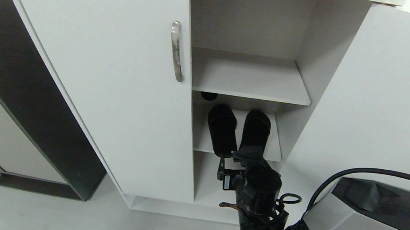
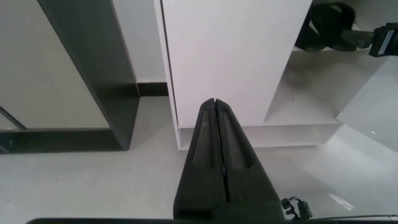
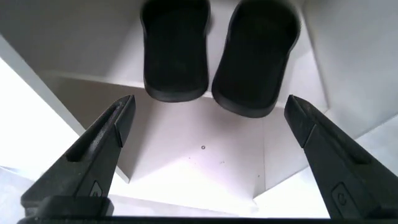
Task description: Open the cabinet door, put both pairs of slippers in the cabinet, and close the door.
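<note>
A pair of black slippers [image 1: 239, 130] lies side by side on the middle shelf [image 1: 201, 140] of the white cabinet, heels toward me. In the right wrist view the slippers [image 3: 211, 59] sit just beyond my right gripper [image 3: 210, 106], which is open and holds nothing. That right gripper [image 1: 237, 157] hangs at the shelf's front edge, level with the heels. The right cabinet door [image 1: 391, 101] stands swung open; the left door [image 1: 94, 75] is closed. My left gripper [image 2: 214, 102] is shut on nothing, low over the floor, facing the cabinet's base.
A small dark thing [image 1: 208, 96] shows under the upper shelf [image 1: 250, 79], mostly hidden. The left door carries a metal handle [image 1: 177, 51]. A dark panel [image 1: 14, 76] stands left of the cabinet. Pale floor [image 1: 54, 214] lies in front.
</note>
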`<state>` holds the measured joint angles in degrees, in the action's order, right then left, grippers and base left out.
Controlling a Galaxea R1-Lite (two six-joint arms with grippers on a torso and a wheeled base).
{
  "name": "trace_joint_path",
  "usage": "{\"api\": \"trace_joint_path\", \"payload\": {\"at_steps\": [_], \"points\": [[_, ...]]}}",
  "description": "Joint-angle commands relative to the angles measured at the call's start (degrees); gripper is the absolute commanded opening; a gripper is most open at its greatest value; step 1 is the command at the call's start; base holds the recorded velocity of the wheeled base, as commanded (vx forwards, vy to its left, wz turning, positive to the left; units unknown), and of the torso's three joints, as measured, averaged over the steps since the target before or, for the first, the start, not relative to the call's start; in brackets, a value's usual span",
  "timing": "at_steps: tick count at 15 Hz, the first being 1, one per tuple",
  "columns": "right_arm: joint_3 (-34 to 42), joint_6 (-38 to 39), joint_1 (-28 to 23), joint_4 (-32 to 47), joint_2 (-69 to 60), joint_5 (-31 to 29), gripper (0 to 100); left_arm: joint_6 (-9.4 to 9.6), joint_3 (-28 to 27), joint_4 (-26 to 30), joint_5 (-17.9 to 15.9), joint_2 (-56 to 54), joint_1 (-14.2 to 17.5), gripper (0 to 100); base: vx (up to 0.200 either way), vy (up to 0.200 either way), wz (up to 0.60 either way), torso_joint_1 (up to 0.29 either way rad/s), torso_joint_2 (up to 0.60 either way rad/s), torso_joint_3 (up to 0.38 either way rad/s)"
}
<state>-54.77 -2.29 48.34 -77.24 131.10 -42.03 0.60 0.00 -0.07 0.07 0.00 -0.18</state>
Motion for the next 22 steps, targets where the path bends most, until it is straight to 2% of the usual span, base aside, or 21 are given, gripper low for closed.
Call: {"api": "trace_joint_path", "payload": {"at_steps": [1, 8, 11, 15, 19, 22], "points": [[0.0, 0.0, 0.0, 0.0, -0.1, 0.0, 100, 0.02, 0.0, 0.0, 0.0, 0.1, 0.0, 0, 0.0, 0.0, 0.0, 0.002, 0.0, 0.183], [1.3, -0.1, 0.2, 0.0, -0.1, 0.1, 100, 0.02, 0.0, 0.0, 0.0, 0.1, 0.0, 0, 0.0, 0.0, 0.0, 0.004, 0.0, 0.2], [2.6, -2.9, 1.6, -0.8, -0.6, 0.3, 100, 0.28, 0.0, 0.0, -0.1, 0.1, 0.0, 0, 0.0, 0.0, 0.0, 0.004, 0.01, 0.17], [10.8, -3.6, 3.0, -1.2, -5.7, 8.6, 100, 0.11, 0.0, 0.0, -0.2, 0.1, 0.0, 0, 0.0, 0.0, 0.0, 0.0, 0.0, 0.0], [13.0, -4.0, 3.0, -1.3, -5.8, 10.4, 100, 0.02, 0.0, 0.0, -0.2, 0.1, 0.0, 0, 0.0, 0.0, 0.0, 0.0, 0.0, 0.0], [14.3, -5.0, 3.0, -1.3, -5.9, 10.4, 100, 0.02, 0.0, 0.0, -0.4, 0.1, 0.0, 0, 0.0, 0.2, 0.0, 0.007, 0.0, 0.004]]}}
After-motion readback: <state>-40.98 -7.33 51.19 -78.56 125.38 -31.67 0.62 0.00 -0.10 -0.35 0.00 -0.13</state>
